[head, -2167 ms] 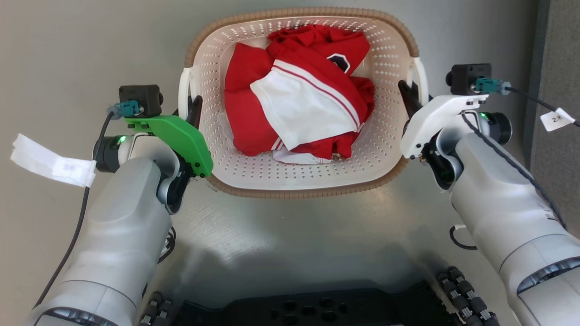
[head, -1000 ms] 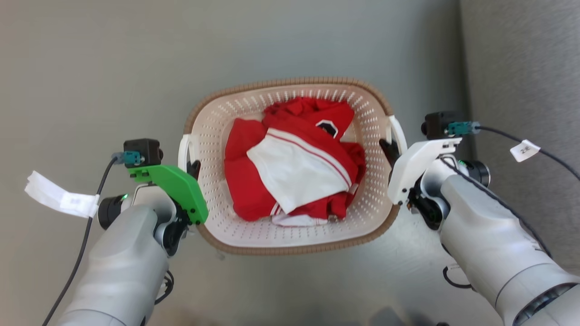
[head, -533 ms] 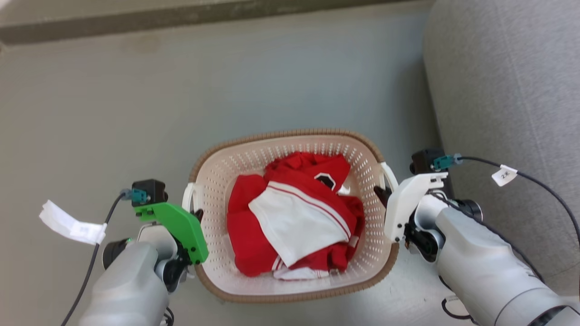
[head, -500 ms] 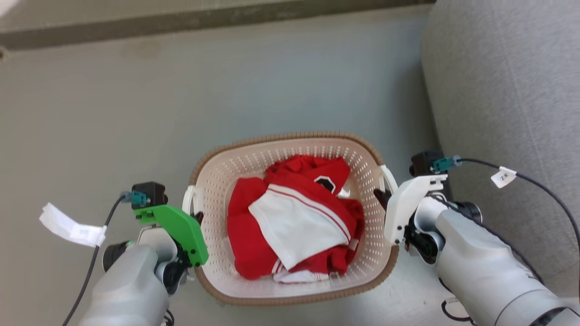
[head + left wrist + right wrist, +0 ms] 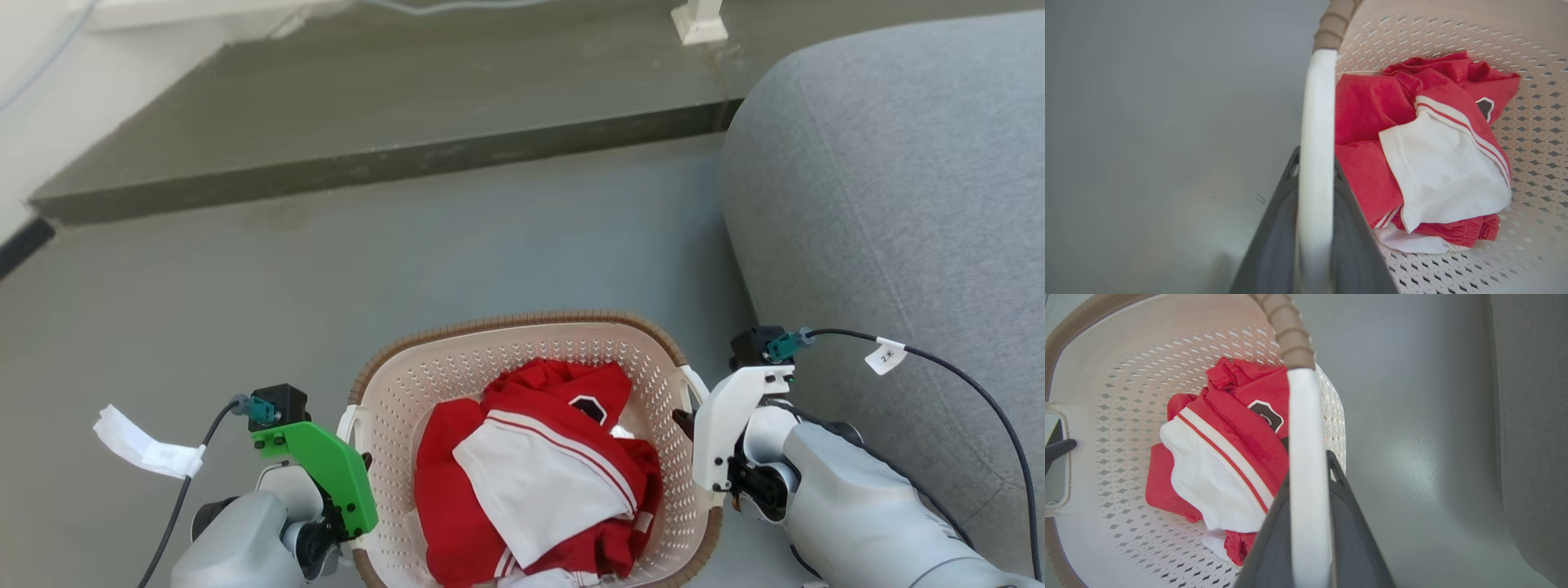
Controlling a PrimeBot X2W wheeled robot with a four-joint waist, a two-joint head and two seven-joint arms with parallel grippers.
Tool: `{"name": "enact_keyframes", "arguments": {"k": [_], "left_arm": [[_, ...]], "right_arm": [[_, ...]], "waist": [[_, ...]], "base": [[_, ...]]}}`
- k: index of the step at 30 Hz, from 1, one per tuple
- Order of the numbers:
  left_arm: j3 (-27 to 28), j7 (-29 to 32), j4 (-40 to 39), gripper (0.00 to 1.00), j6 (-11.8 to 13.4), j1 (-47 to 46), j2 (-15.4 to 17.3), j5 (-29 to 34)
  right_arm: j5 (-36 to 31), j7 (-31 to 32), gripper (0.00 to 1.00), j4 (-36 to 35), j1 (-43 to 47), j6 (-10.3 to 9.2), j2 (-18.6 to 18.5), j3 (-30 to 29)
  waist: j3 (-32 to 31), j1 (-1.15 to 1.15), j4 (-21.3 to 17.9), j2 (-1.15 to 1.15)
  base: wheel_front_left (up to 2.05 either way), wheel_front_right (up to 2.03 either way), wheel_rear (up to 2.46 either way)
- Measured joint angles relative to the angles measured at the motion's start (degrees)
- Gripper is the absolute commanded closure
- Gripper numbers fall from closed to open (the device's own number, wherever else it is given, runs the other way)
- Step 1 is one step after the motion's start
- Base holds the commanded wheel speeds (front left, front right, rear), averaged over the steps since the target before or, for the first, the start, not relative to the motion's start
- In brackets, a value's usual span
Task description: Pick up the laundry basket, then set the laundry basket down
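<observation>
Laundry basket (image 5: 406,384) sits between the two pincers, as it did half a second ago, but the head camera has tipped up. The basket now lies lower in that picture, its near end is cut off, and a dark raised step (image 5: 367,106) has come into sight far ahead of the fingers. The left pincer (image 5: 1315,171) is clamped on the left handle (image 5: 1316,122), a smooth white bar that runs up between its two dark wedge-shaped fingers (image 5: 1274,228). The right pincer (image 5: 1309,469) grips the right handle (image 5: 1306,428) in the same way. The basket wall is cream plastic pierced with rows of small diamond holes, rounded at the corners, under a brown ribbed rim (image 5: 522,317). Inboard of both pincers a crumpled red and white garment (image 5: 531,474) with a dark badge lies in the basket. A grey fabric sofa (image 5: 882,204) rises just outboard of the right pincer, and smooth grey floor (image 5: 408,245) stretches ahead. The head view shows a green mount (image 5: 322,465) and a white mount (image 5: 722,416) hiding most of the fingers, while the wrist views show the grips plainly. The right wrist view also catches the left pincer's fingertip (image 5: 1057,447) through the far handle.
</observation>
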Motion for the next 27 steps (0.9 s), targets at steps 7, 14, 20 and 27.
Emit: {"name": "enact_keyframes", "arguments": {"k": [7, 14, 20, 27], "left_arm": [[0.03, 1.72, 0.11, 1.0, 0.0, -0.08, -0.04, -0.53], [-0.2, 3.28, 0.31, 1.0, 0.0, -0.25, -0.03, -1.11], [-0.35, 4.16, 0.45, 1.0, 0.0, -0.31, -0.01, -1.54], [-1.0, 4.78, 0.53, 1.0, 0.0, -0.35, 0.04, -1.81]], "right_arm": [[1.19, 2.03, 1.0, 0.18, -0.31, 0.0, -0.01, 0.53], [1.85, 3.22, 1.0, 0.27, -0.51, 0.0, -0.01, 1.05], [2.29, 3.87, 1.0, 0.34, -0.53, 0.0, -0.03, 1.56], [3.41, 4.48, 1.0, 0.34, -0.68, -0.01, -0.13, 2.61]], "waist": [[-2.84, 0.0, -0.63, 0.0], [-2.96, 0.0, -0.85, 0.0], [-2.68, 0.0, -0.94, 0.0], [-2.33, 0.0, -0.94, 0.0]], "base": [[0.0, 0.0, 0.0], [0.0, 0.0, 0.0], [0.0, 0.0, 0.0], [0.0, 0.0, 0.0]]}}
